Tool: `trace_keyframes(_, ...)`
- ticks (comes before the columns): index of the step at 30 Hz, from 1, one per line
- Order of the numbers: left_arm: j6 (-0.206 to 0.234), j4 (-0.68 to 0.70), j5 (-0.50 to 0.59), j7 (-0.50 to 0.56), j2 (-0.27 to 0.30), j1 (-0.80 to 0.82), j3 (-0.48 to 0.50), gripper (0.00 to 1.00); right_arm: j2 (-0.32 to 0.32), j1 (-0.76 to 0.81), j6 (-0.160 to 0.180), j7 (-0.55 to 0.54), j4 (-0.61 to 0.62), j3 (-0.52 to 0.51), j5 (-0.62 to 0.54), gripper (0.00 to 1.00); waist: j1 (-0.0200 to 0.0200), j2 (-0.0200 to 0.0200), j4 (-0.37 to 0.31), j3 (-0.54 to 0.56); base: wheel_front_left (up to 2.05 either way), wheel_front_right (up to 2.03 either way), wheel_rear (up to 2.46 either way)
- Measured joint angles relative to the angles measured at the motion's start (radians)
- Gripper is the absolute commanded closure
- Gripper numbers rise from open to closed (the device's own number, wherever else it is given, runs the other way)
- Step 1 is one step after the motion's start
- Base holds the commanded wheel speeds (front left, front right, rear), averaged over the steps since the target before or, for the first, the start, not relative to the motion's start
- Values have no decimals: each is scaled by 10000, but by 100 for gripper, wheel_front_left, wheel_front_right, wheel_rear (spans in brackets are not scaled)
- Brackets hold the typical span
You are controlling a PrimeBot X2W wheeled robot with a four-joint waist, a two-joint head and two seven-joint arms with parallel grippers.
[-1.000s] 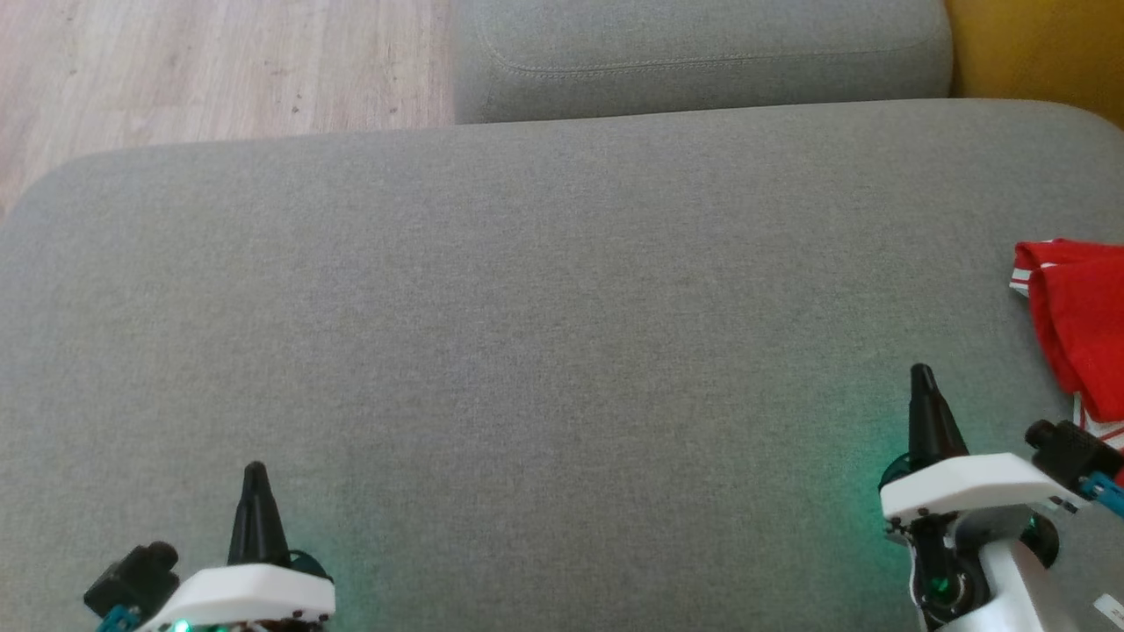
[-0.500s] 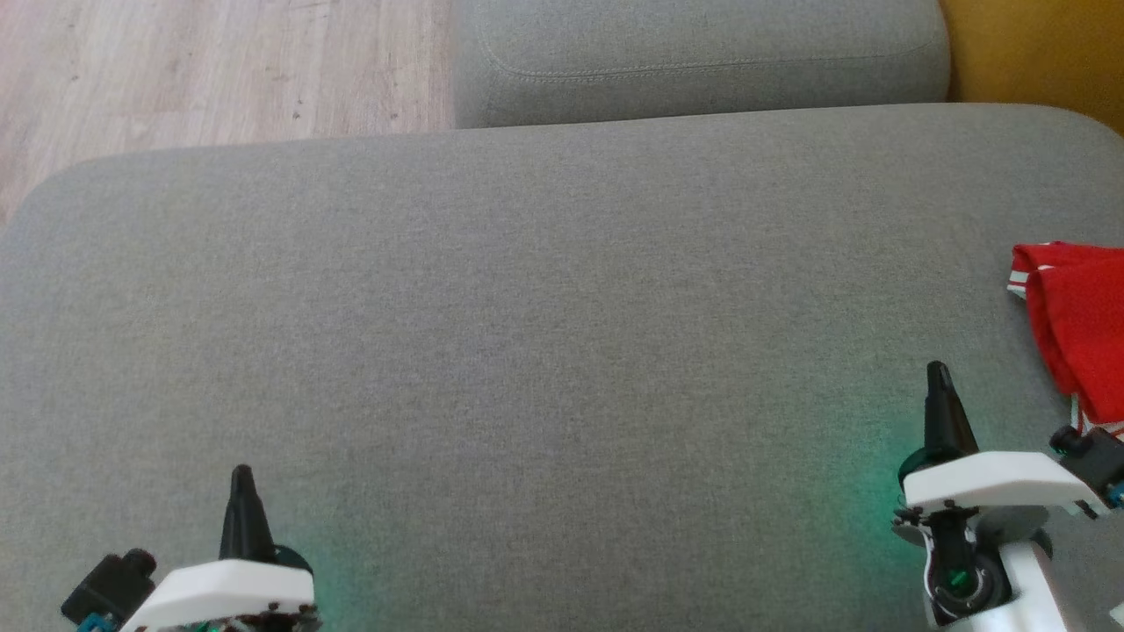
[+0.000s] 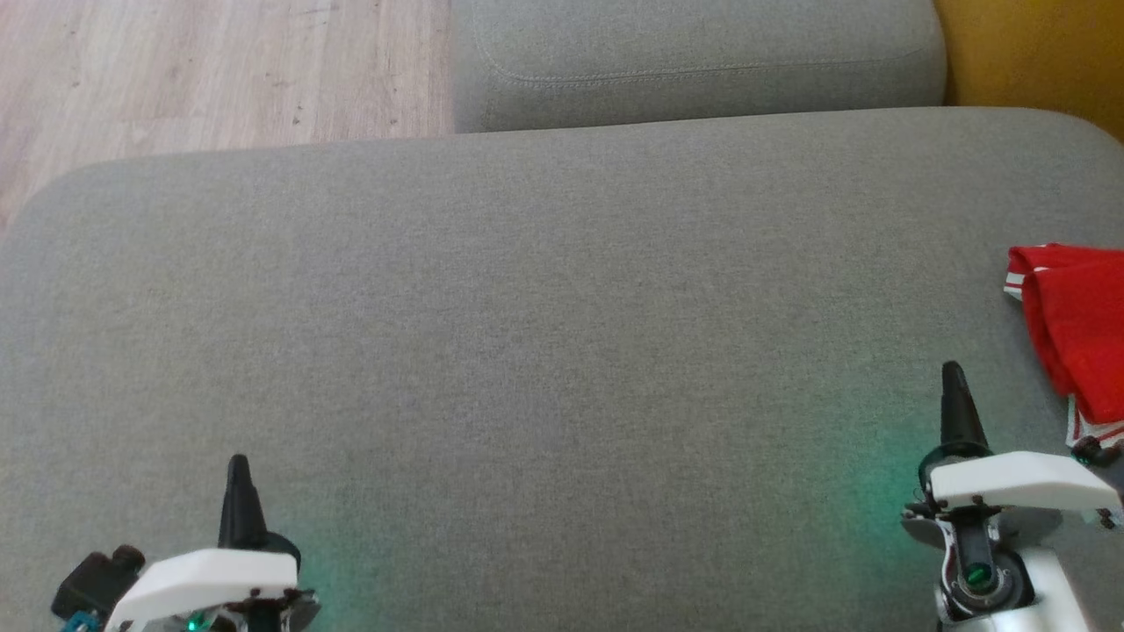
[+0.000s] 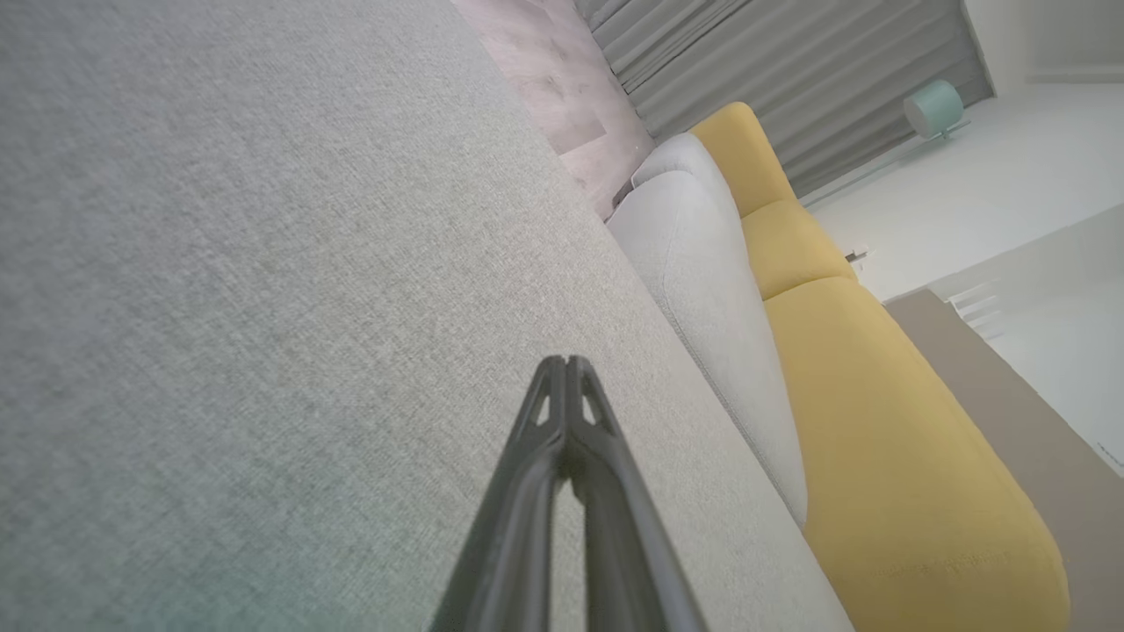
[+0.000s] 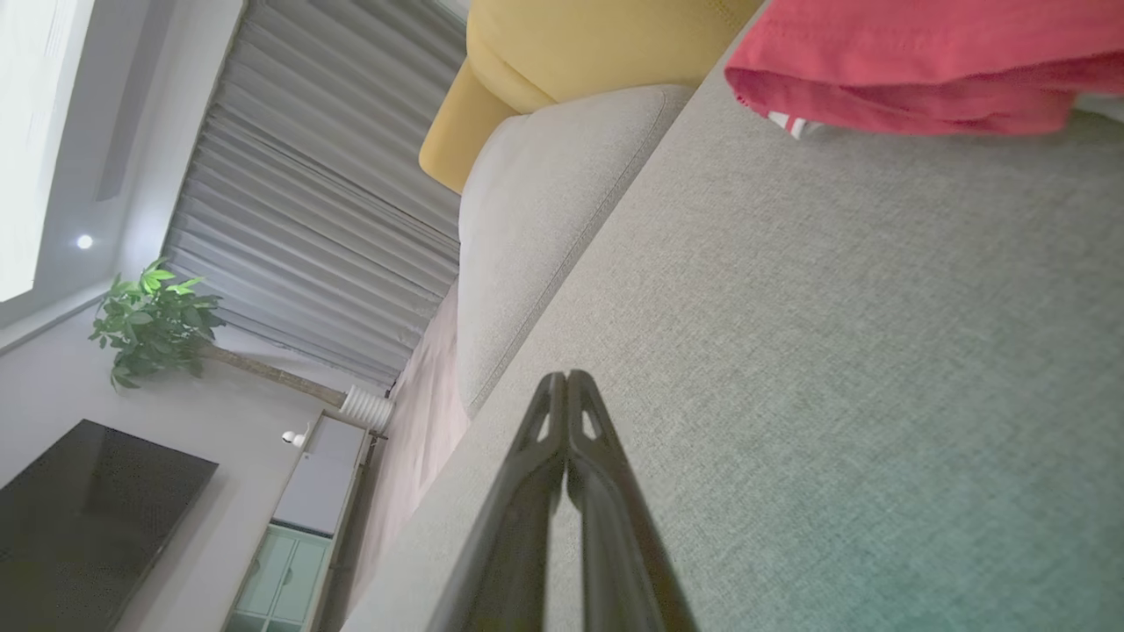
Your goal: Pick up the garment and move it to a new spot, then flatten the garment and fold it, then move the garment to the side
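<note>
The garment is a red cloth with red-white striped trim, lying in smooth layers at the right edge of the grey seat cushion and cut off by the picture's edge. In the right wrist view the garment lies ahead and to the right of the fingertips. My right gripper is shut and empty, a short way left of the garment and clear of it. My left gripper is shut and empty at the lower left. The wrist views show both the left gripper and the right gripper with fingers pressed together over bare cushion.
A second grey cushion lies beyond the seat, with wooden floor at the far left and a yellow cushion at the far right. The seat's rounded far-left corner drops to the floor.
The camera has tipped a little, so the cushion sits slightly lower in the picture. My right gripper has drifted right, nearer the garment. My left gripper has drifted left. Both stay shut.
</note>
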State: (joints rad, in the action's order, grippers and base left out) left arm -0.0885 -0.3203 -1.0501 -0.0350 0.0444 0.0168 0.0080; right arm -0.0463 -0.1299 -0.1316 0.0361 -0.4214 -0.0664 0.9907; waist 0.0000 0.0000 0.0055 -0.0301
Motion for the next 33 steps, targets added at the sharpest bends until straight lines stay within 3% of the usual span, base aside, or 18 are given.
trace_keyframes(33,-174,222,-3421,878,-6,206,466,100,2,227,2,-894,844,-395,3753,100,0,0,-34,169,0,0,0)
